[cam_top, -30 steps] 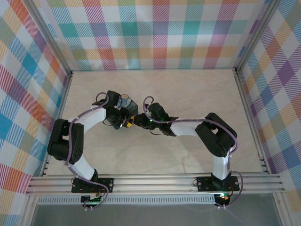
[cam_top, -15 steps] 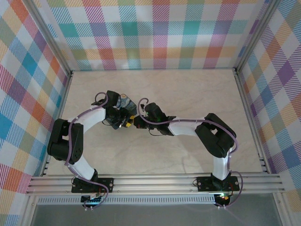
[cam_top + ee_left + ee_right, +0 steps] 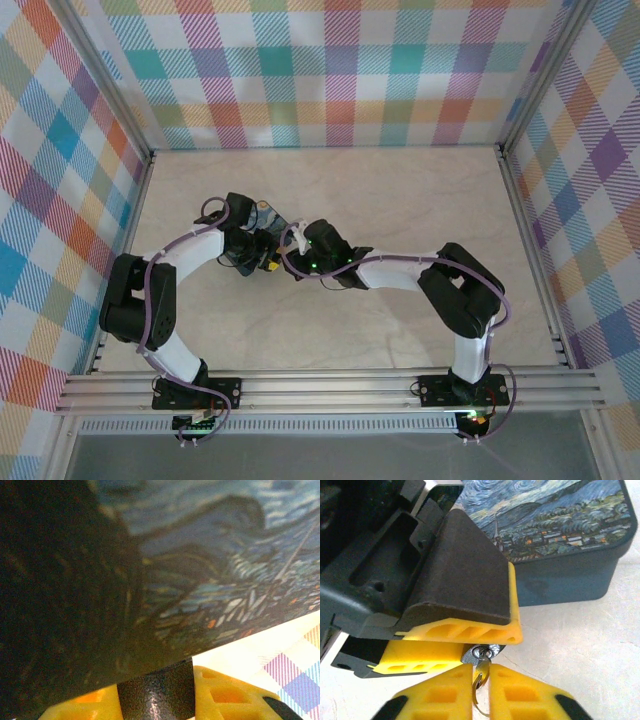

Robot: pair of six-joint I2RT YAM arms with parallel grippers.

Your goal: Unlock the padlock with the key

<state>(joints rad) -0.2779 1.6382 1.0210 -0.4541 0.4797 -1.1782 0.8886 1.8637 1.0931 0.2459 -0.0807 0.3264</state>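
Shiny metal padlock (image 3: 482, 653), matt yellow plastic jaws.

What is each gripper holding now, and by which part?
Right gripper has its jaws loosely around the key's head; left gripper clamps the padlock by its body.

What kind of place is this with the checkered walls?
Probably a robot testing booth: plaid walls box in a table, with left arm and right arm bolted to a metal rail.

L pincer (image 3: 264, 260) clamped, R pincer (image 3: 290, 251) slightly open, tips nearly touching.
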